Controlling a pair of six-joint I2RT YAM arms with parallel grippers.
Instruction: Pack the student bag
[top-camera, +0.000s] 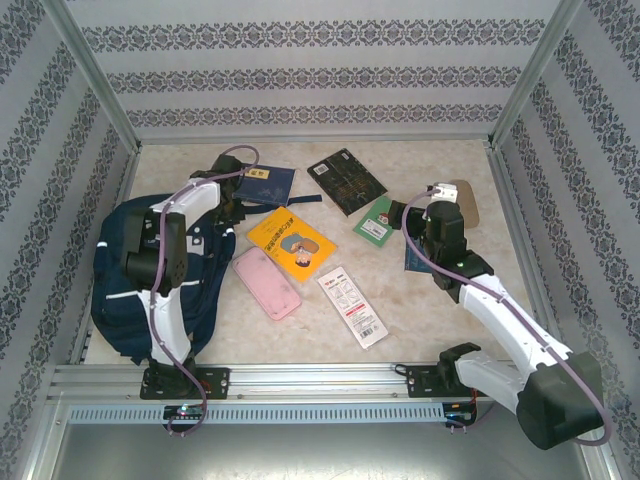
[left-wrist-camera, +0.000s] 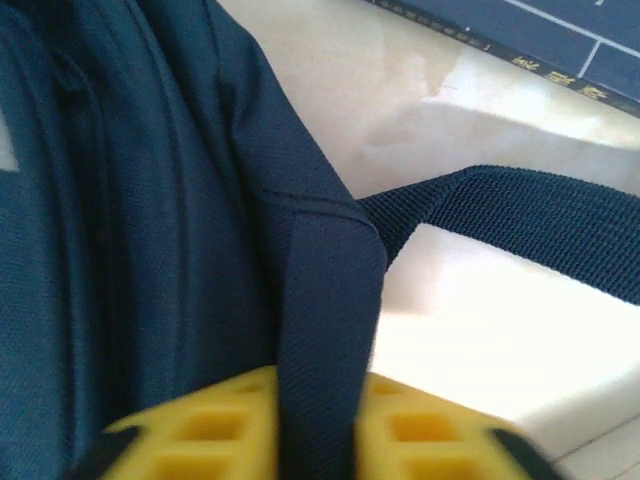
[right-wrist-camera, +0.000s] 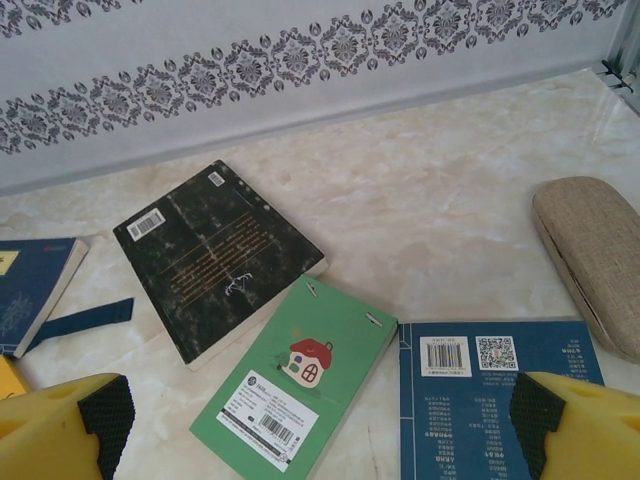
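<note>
Along the left side of the desk (top-camera: 415, 320), the student bag (top-camera: 115, 290) lies flat with its long axis running from the near edge toward the back wall, its top end the farther from the arm bases. At that far end sits the left end effector (left-wrist-camera: 315, 425), clenched on a navy webbing strap (left-wrist-camera: 330, 300) that comes off the bag's seam and passes straight down between the yellow fingers (left-wrist-camera: 200, 430). A second run of the same webbing leads off to the right over the desk. The bag's bulk therefore lies on the near side of the grip, and I judge that a pull on the strap would have to go up and away from that bulk to raise the bag's top. The right end effector (right-wrist-camera: 315, 415) hangs released, jaws spread wide, over a blue book (right-wrist-camera: 480, 385) and just beside a green notebook (right-wrist-camera: 295, 390), well apart from the bag. A yellow book (top-camera: 290, 243) and a pink pencil case (top-camera: 266, 283) lie between the arms, just right of the bag. The left arm is the nearer to the bag, the right arm to the loose books.
</note>
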